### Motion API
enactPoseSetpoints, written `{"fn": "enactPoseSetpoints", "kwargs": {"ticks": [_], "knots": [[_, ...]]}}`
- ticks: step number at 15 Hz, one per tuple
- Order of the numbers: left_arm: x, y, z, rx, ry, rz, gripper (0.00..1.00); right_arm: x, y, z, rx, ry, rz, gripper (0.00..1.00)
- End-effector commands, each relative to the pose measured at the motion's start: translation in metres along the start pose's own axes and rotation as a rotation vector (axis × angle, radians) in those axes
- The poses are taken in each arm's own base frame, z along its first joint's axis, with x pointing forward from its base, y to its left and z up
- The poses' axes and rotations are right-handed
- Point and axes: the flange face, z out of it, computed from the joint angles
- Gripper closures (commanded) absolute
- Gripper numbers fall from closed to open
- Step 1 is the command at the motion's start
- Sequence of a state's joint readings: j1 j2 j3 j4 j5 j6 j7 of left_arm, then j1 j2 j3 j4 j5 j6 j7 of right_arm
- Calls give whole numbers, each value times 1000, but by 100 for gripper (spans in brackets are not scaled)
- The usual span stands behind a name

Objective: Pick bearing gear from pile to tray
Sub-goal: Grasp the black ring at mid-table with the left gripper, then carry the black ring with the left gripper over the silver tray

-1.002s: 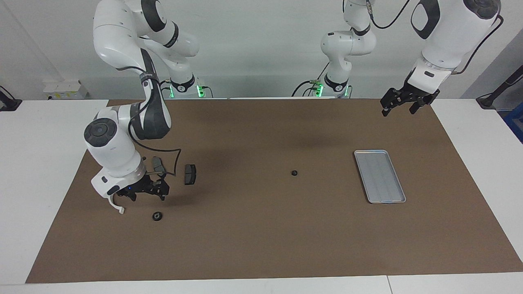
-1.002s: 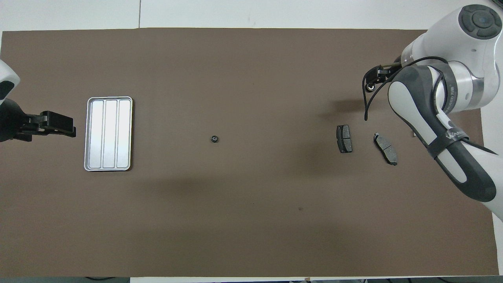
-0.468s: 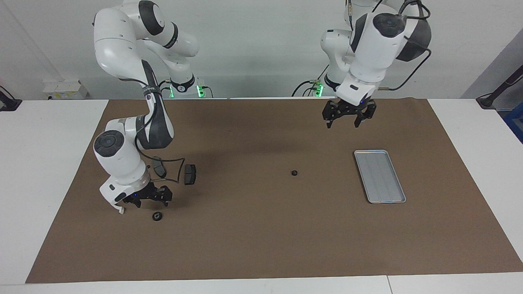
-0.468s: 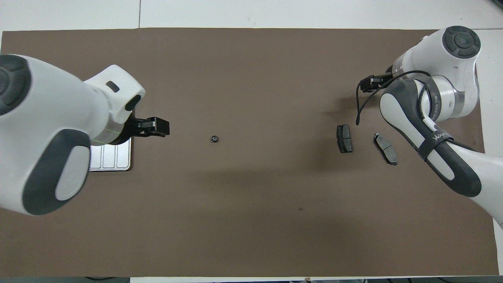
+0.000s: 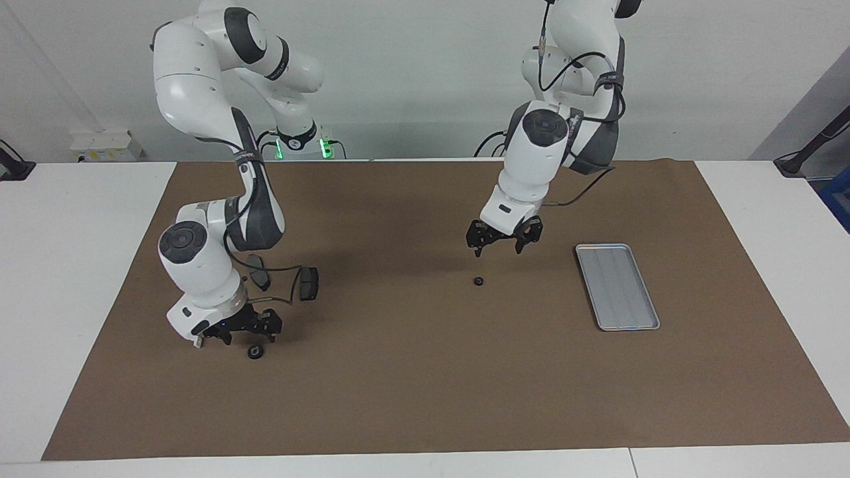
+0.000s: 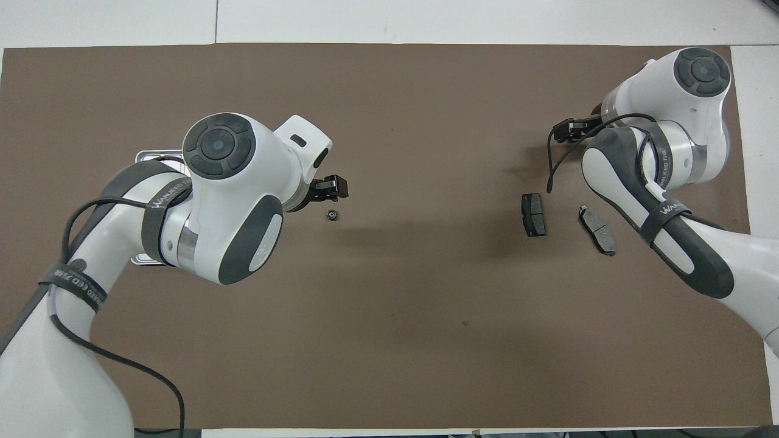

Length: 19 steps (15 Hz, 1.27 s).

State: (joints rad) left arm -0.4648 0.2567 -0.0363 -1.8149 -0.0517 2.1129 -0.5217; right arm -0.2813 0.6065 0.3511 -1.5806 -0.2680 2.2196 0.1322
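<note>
A small black bearing gear (image 5: 477, 281) (image 6: 331, 215) lies alone at mid-table. My left gripper (image 5: 498, 250) (image 6: 331, 187) hangs open a little above it, slightly farther from the robots, holding nothing. The silver tray (image 5: 617, 285) lies toward the left arm's end; in the overhead view my left arm covers all but a corner of the tray (image 6: 152, 156). The pile sits at the right arm's end: two dark brake pads (image 5: 308, 283) (image 5: 259, 272) and another black round piece (image 5: 255, 352). My right gripper (image 5: 247, 335) (image 6: 569, 128) is open, low over that round piece.
A brown mat (image 5: 425, 398) covers the table between white borders. The tip of a white bracket (image 5: 197, 344) shows under the right wrist. A black cable (image 5: 285, 279) loops from the right arm over the brake pads (image 6: 534, 214) (image 6: 597, 229).
My left arm swung from past the tray's end of the table across the tray and came down over the lone gear. My right gripper sank lower and shifted slightly toward the round piece.
</note>
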Motion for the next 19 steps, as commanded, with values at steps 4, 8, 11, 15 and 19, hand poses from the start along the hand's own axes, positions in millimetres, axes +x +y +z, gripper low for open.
{"fn": "enactPoseSetpoints", "kwargs": {"ticks": [4, 8, 11, 15, 19], "knots": [[-2, 30, 62, 5, -12, -58, 0, 1, 5, 19, 0, 27, -29, 0], [-2, 26, 83, 32, -43, -73, 0, 1, 4, 28, 5, 31, -30, 0], [6, 19, 85, 11, -9, -83, 6, 1, 4, 28, 3, 37, -32, 0], [7, 17, 97, 11, 1, -87, 14, -4, 7, 36, 5, 25, -23, 0], [-3, 16, 110, 30, -6, -72, 19, -5, 10, 37, 5, 23, -17, 0]]}}
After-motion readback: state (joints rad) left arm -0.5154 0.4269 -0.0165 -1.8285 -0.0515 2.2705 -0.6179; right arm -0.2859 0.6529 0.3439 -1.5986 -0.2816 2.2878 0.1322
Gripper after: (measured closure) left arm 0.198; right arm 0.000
